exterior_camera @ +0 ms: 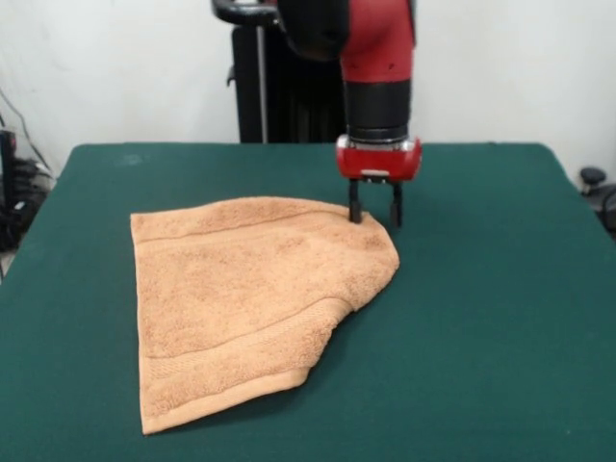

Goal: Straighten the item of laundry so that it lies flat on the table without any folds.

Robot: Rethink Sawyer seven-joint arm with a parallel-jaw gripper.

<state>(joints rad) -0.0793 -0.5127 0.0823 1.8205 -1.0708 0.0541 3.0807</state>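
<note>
One fluffy towel [252, 303], folded corner, hand [374, 218] above

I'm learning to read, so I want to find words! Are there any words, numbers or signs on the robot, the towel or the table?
None: no word, number or sign can be read in this view.
The towel shows only its woven bands, no tag or label.
The green table is plain.
The gripper and the red arm above it show no readable marking.
</note>
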